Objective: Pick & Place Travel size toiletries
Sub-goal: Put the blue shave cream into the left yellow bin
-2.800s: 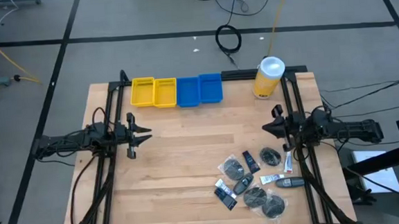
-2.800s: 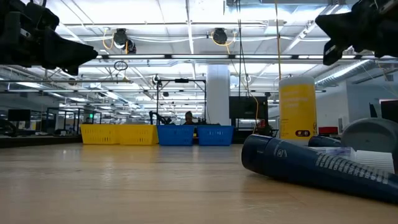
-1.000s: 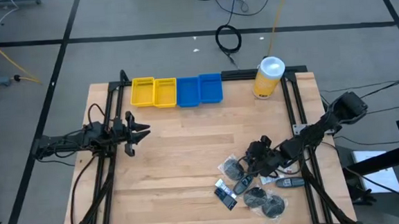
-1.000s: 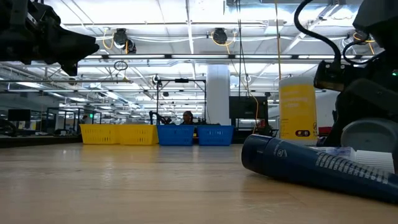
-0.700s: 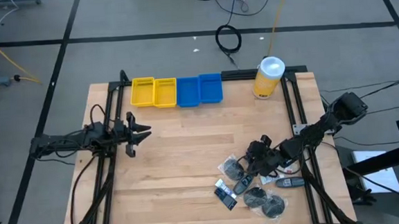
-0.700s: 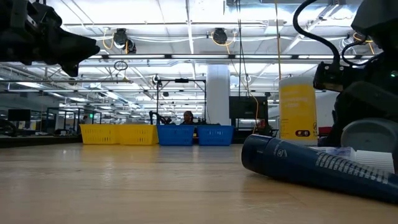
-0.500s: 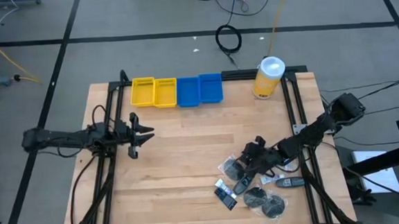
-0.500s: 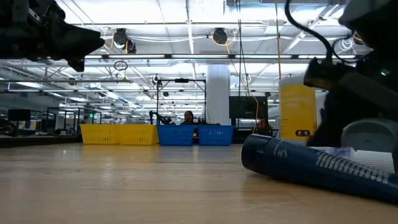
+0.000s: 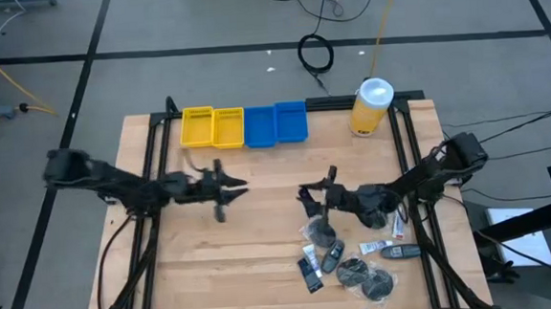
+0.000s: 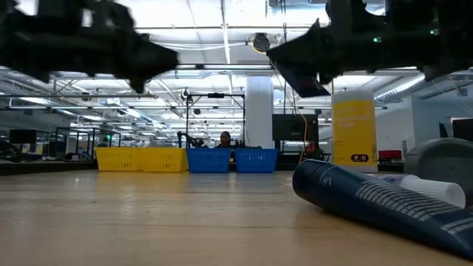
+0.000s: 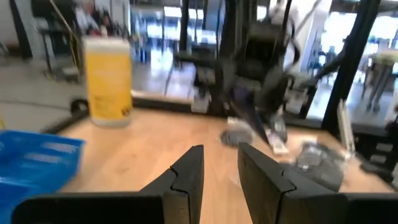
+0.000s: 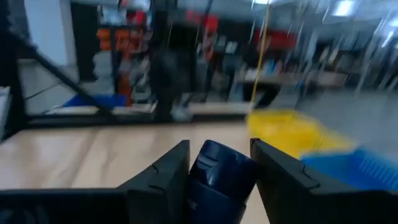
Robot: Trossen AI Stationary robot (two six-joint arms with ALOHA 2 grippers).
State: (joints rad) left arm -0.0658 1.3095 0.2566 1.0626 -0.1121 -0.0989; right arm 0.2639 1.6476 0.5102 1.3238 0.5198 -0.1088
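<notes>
Holding a dark blue tube (image 12: 221,174) between its fingers, right claw (image 9: 309,197) sits above table (image 9: 263,270) centre; other toiletries (image 9: 354,255) lie at 5 o'clock; left claw (image 9: 234,189) slightly parted, empty.

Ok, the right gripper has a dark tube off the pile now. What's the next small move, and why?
Probably hold it out over mid-table for the left gripper to take. The right gripper is shut on a dark blue tube and sits lifted, clear of the remaining toiletries. The left gripper is out over mid-table with its fingers slightly apart, so a handover there is possible; watch the gap between the arms.
</notes>
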